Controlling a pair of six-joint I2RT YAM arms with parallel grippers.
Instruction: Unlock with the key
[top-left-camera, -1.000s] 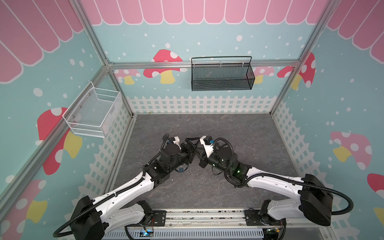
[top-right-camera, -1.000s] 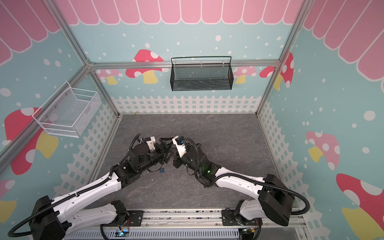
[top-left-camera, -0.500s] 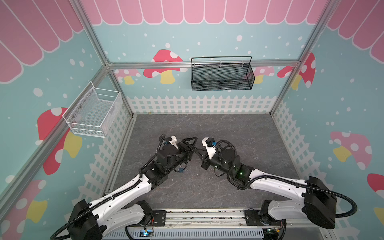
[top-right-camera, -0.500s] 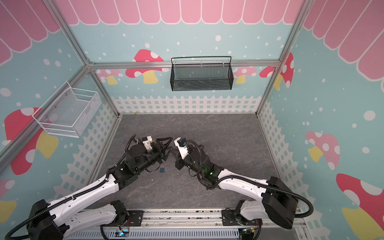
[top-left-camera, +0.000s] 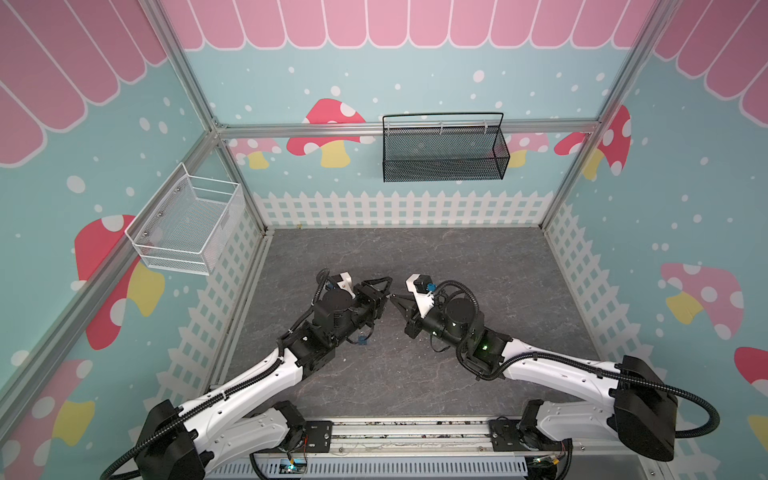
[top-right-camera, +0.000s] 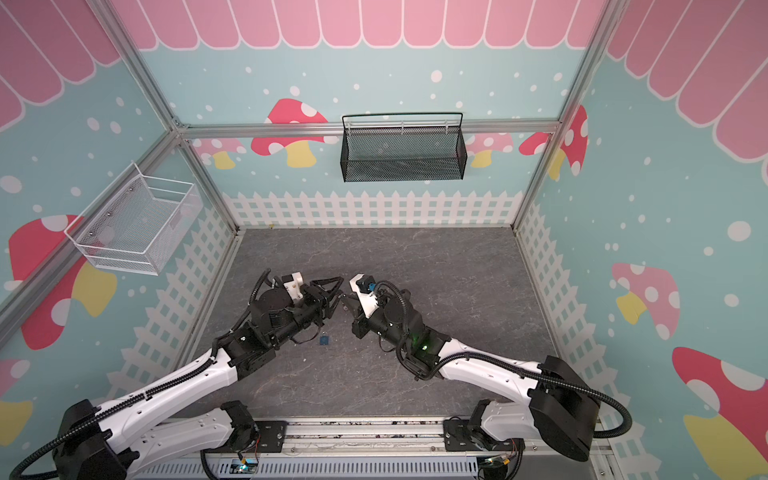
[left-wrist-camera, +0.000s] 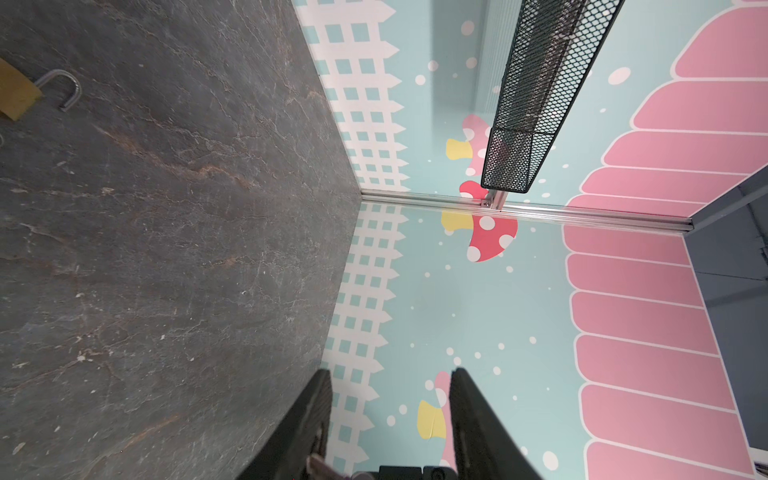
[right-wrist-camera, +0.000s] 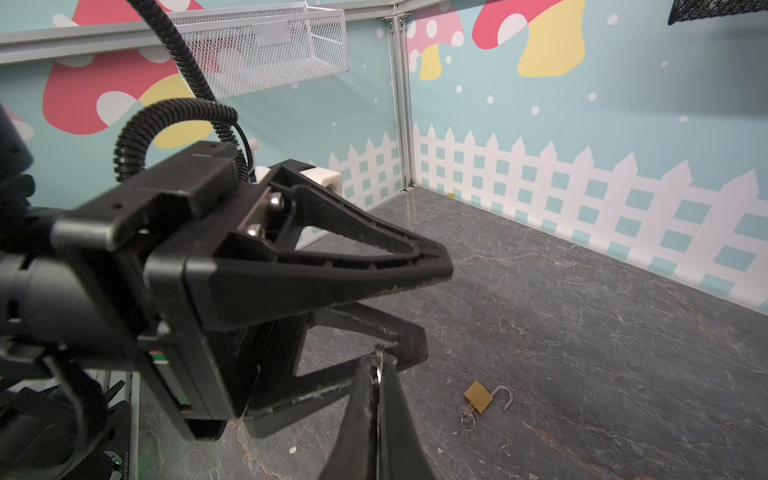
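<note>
Grey stone-look tabletop (top-left-camera: 457, 266) between teal mushroom-print walls (top-left-camera: 415, 62) bears an open brass padlock (right-wrist-camera: 478, 397). The left claw (left-wrist-camera: 386, 415) is half open and empty. The right claw (right-wrist-camera: 376, 363) pinches a silver sliver (right-wrist-camera: 379, 372).

padlock (right-wrist-camera: 478, 397) brushed brass body, shiny steel shackle (right-wrist-camera: 503, 397); floor (right-wrist-camera: 582, 332) matt grey stone-look; basket (top-left-camera: 442, 153) black metal mesh

dark slate table (top-right-camera: 415, 257): open brass padlock (right-wrist-camera: 478, 397) with key ring (right-wrist-camera: 467, 419), and a small blue piece (top-right-camera: 324, 340).
</note>
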